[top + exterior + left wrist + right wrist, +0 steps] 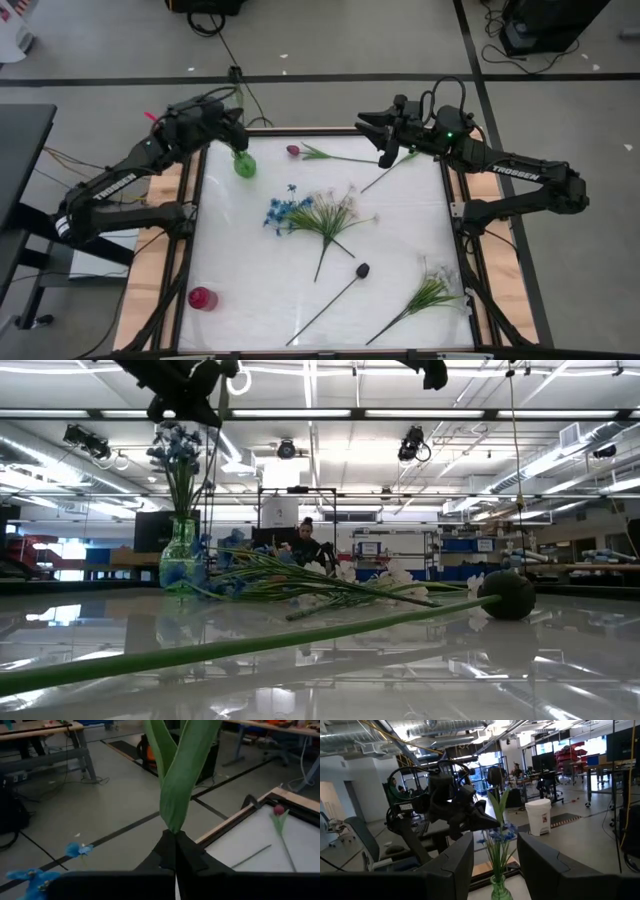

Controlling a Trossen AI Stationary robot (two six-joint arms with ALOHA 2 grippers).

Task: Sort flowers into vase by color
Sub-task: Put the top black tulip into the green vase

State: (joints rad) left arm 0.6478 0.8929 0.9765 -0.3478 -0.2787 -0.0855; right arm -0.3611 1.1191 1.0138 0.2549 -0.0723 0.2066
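Left gripper [236, 140] hangs over the green vase [244, 164], pinched on a tulip being seated in it; right gripper [385, 135] waits, fingers apart, empty; next move likely calls for release, then the loose blue cluster [283, 212] mid-table.

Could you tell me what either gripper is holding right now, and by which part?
The left gripper pinches a tulip by the base of its leaves above the green vase. The right gripper is open, holding nothing.
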